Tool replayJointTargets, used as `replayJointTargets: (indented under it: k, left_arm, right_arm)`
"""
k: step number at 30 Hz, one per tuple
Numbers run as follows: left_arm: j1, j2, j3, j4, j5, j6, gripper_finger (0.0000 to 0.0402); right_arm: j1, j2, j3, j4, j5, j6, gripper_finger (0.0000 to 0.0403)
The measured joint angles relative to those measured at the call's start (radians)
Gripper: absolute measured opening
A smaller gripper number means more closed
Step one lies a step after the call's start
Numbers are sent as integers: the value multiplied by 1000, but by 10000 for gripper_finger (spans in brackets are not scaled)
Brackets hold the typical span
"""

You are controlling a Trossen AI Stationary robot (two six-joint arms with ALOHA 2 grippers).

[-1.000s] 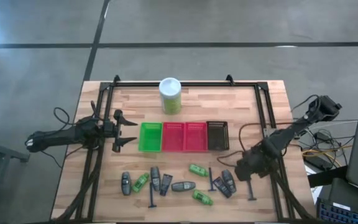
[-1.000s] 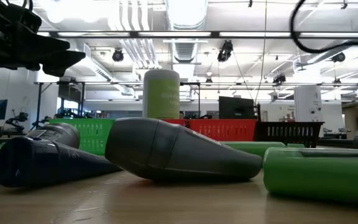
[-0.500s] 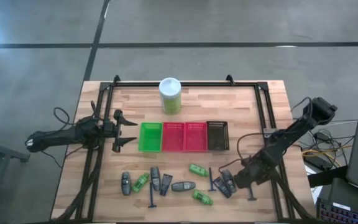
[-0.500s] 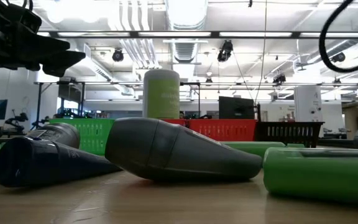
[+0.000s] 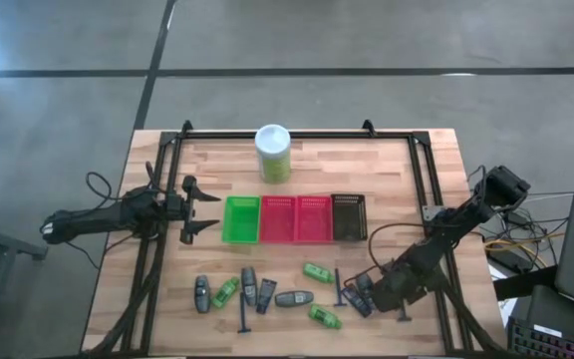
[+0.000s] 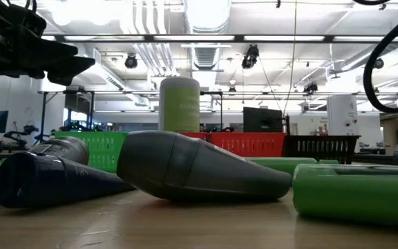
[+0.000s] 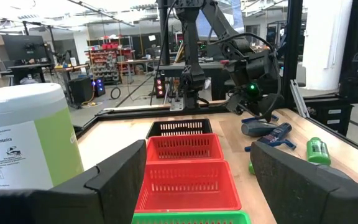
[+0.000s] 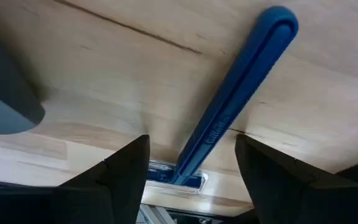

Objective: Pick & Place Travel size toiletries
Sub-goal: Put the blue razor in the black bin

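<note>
The toiletries lie scattered along the near part of the table: dark grey bottles point(image 5: 202, 293), green bottles point(image 5: 317, 272) and dark-blue T-shaped sticks point(image 5: 243, 317). My right gripper point(image 5: 395, 296) is low over the right end of the group. It is open, and its fingers stand on either side of a blue T-shaped stick point(image 8: 229, 106) that lies flat on the wood near its crossbar end. My left gripper point(image 5: 199, 210) hangs open just left of the green basket point(image 5: 241, 220). In the low view a grey bottle point(image 6: 199, 169) and a green one point(image 6: 354, 194) lie on their sides.
A row of mesh baskets sits mid-table: green, two red point(image 5: 296, 219) and black point(image 5: 349, 217). A tall white-and-green canister point(image 5: 273, 153) stands behind them. A black frame rail point(image 5: 429, 199) runs along the table's sides. Grey bottles point(image 5: 363, 295) lie close beside the right gripper.
My right arm has swung toward the near edge and slightly left, coming down over the right end of the toiletries. The left arm and all the items have stayed where they were.
</note>
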Motion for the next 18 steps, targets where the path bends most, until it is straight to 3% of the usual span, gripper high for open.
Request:
replayJointTargets:
  k: [8, 18]
  left_arm:
    - [0, 0, 0, 0, 0, 0, 293]
    - [0, 0, 0, -1, 0, 0, 293]
  right_arm:
    - [5, -12, -7, -5, 8, 22, 172]
    - [5, -14, -3, -7, 27, 9, 69]
